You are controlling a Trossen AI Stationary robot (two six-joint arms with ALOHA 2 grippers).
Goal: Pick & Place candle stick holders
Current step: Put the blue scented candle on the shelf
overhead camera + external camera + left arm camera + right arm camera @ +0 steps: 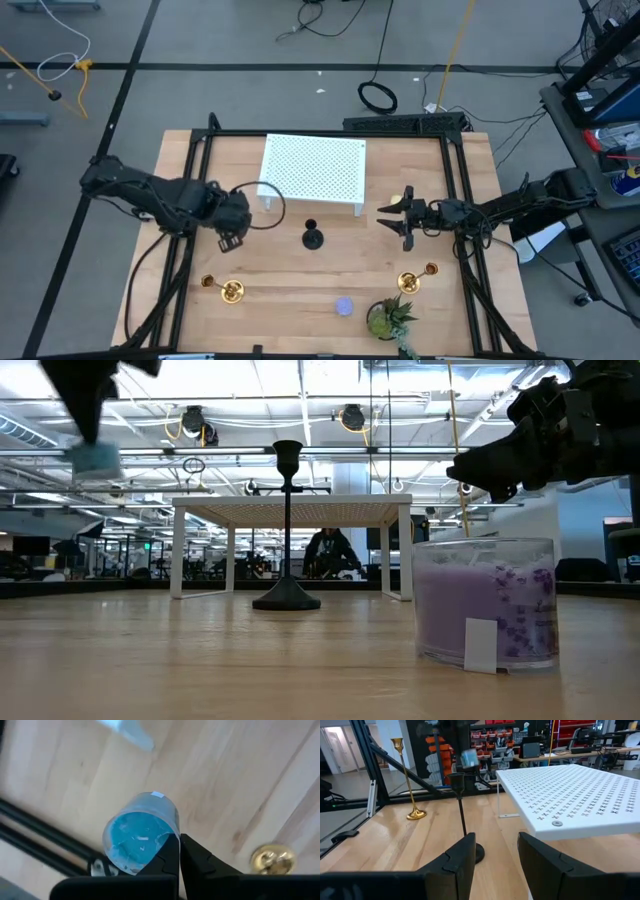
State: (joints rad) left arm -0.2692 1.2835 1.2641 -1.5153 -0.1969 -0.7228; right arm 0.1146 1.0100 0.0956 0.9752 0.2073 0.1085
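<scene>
The black candle stick holder stands upright on its round base at the table's middle; it also shows in the low view and the right wrist view. Two gold holders stand near the front, one left and one right. My left gripper is shut on a small blue candle in a glass, which it holds in the air. My right gripper is open and empty, right of the black holder, its fingers pointing toward it. My left gripper holds the blue candle's glass by its rim wall. One finger is over the wax inside the glass and the other is outside. The candle hangs clear of the table below the gripper.
A white perforated riser stands at the back middle. A purple candle in a glass and a small green plant sit at the front. Black frame rails run along both table sides.
</scene>
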